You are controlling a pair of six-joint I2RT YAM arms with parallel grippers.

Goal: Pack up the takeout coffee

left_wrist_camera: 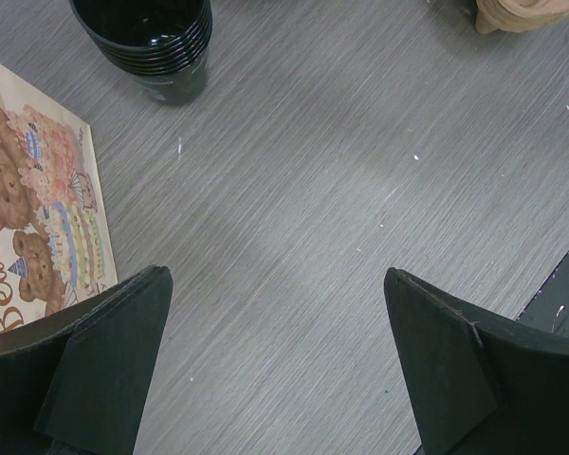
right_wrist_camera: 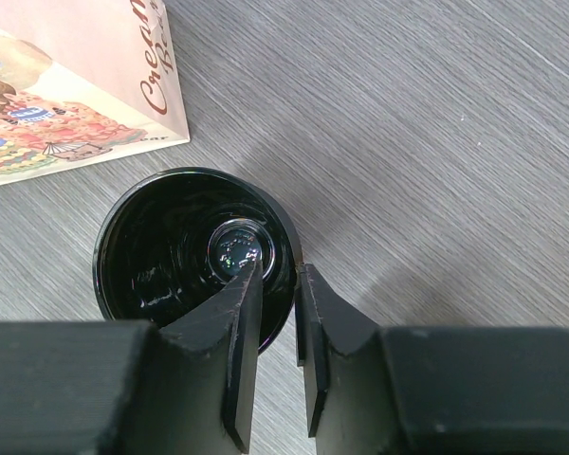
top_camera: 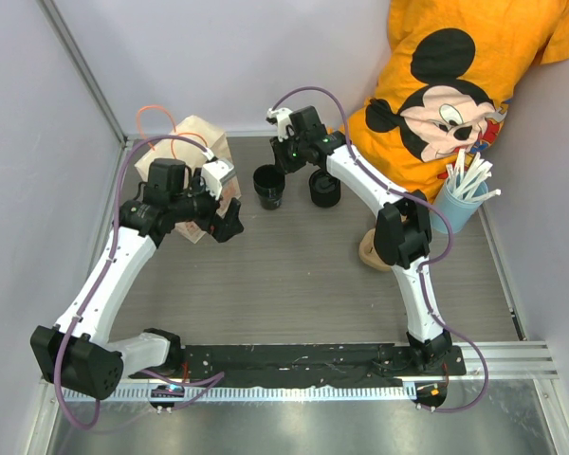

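We see right pincer [right_wrist_camera: 278,275] pinching takeout coffee cup [right_wrist_camera: 171,246] wall, one finger inside: rim grip for lift; left pincer [left_wrist_camera: 275,284] spread beside paper bag [left_wrist_camera: 38,218], likely to steady it.

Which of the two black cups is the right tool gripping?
The left cup, beside the paper bag: the right tool pinches its rim. The other cup stands free.

I see bare tabletop [top_camera: 294,284] mid-field, wide lane between arms. Far side crowded: paper bag [top_camera: 197,142] left, black cup stack [top_camera: 269,186] beside it, second black cup [top_camera: 324,188] close by, gaps narrow. Right side: pulp carrier [top_camera: 370,251] and straw cup [top_camera: 458,207] block the way.
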